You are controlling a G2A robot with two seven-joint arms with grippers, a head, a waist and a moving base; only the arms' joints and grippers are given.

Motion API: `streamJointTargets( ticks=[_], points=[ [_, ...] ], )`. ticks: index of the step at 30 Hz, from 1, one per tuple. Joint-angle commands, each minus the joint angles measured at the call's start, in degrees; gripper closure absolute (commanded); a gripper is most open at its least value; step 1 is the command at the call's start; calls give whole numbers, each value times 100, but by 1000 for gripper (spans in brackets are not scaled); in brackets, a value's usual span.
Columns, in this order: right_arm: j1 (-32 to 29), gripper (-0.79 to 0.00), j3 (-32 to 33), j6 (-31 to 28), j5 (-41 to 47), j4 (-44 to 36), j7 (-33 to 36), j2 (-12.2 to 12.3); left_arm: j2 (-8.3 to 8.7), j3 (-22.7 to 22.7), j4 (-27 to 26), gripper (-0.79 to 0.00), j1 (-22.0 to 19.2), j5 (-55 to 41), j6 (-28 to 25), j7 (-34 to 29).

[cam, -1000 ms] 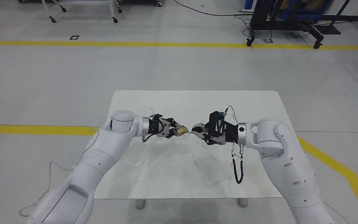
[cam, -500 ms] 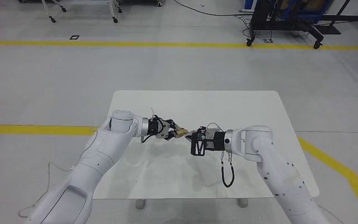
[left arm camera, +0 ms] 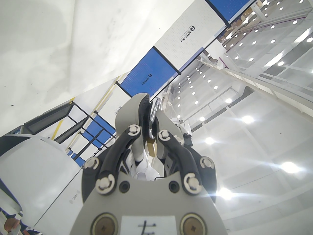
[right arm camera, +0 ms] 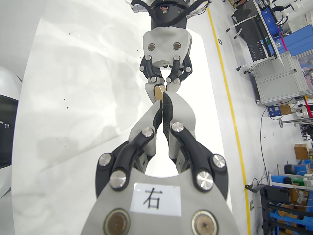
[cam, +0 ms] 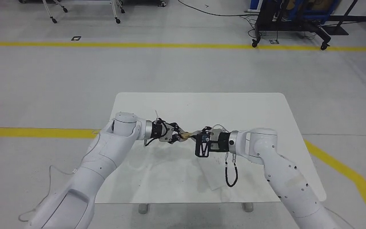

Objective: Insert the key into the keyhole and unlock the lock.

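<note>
Fingers of the left gripper (cam: 180, 135) clamped on a small brass padlock with a silver shackle (right arm camera: 158, 93), shackle and brass body both caught between the pads; padlock held in the air over the white rectangular tabletop (cam: 257, 109), near its middle; fingers of the right gripper (right arm camera: 160, 103) pinched narrow, tips together and right up against the padlock's brass end; whatever sits between those ribbed black pads too thin to tell; both grippers nose to nose in one line across the tabletop; black cable loop (cam: 230, 173) hanging below the right forearm.
</note>
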Motion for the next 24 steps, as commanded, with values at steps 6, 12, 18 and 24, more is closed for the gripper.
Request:
streamJointTargets(
  ticks=[6,12,18,24],
  points=[
    [5,0,-81,-21,-105,-39,-51,29,-3,7,9,0,-7,5,1,-10],
    [102,0,-242,-39,-237,-36,-49,35,-6,6,9,0,-4,-4,-15,-16],
    [90,0,-316,24,-560,-166,-110,70,-6,11,16,0,-9,-1,5,-36],
    [-45,0,-426,169,-1215,-479,-288,132,-7,11,29,0,-12,-12,30,-56]
  ],
)
